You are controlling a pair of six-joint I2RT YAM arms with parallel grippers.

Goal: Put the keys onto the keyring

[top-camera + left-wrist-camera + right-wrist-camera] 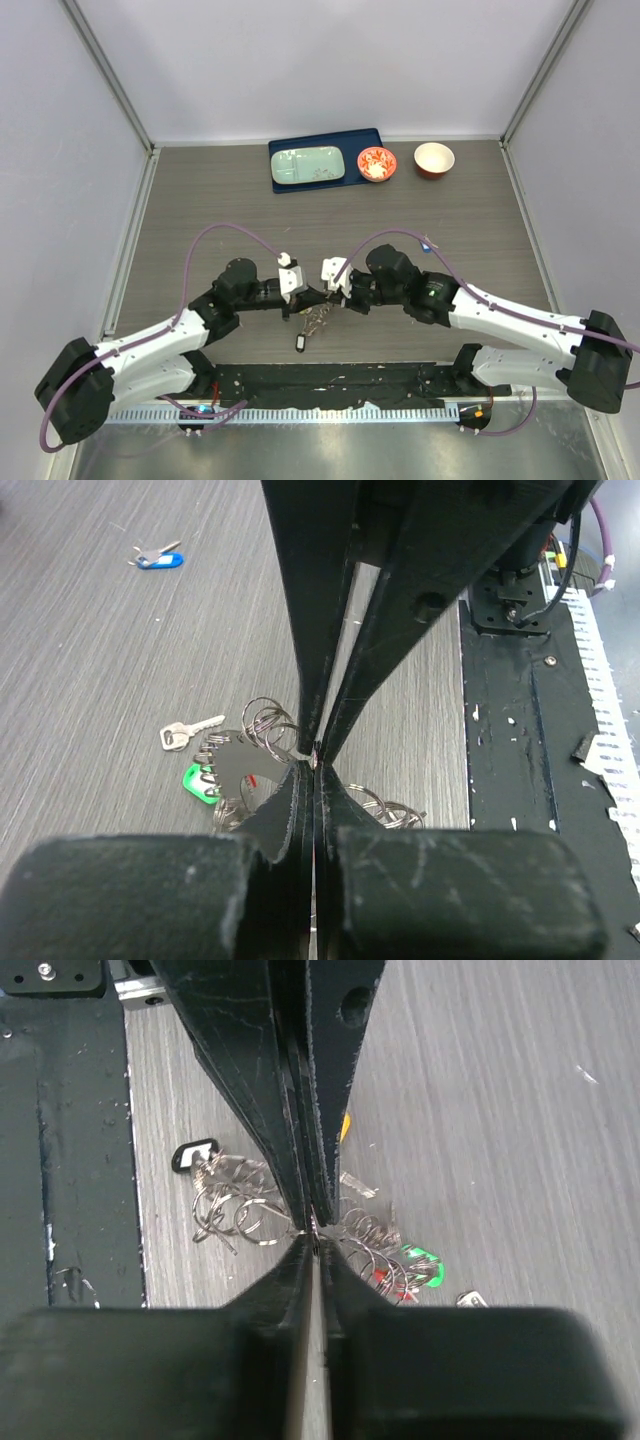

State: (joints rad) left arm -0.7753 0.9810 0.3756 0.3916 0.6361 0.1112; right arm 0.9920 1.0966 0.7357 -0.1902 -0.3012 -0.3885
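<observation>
The keyring [238,763], a flat dark-grey plate hung with wire loops [236,1207], hangs over the wood table under both grippers, at the table's near middle [316,316]. Keys with green [199,783] and red [386,1279] heads sit in the bunch. A plain silver key [190,732] lies beside it and a blue-headed key [160,558] further off. My left gripper [313,766] and right gripper [313,1236] meet tip to tip, the left shut on a thin wire loop of the keyring, the right opening. The pinched spot is mostly hidden by the fingers.
A black fob [300,342] trails from the bunch toward the black mat [330,385] at the near edge. At the back stand a blue tray [282,186] with a pale green plate [308,166], a red-and-white bowl [377,164] and another bowl [434,159].
</observation>
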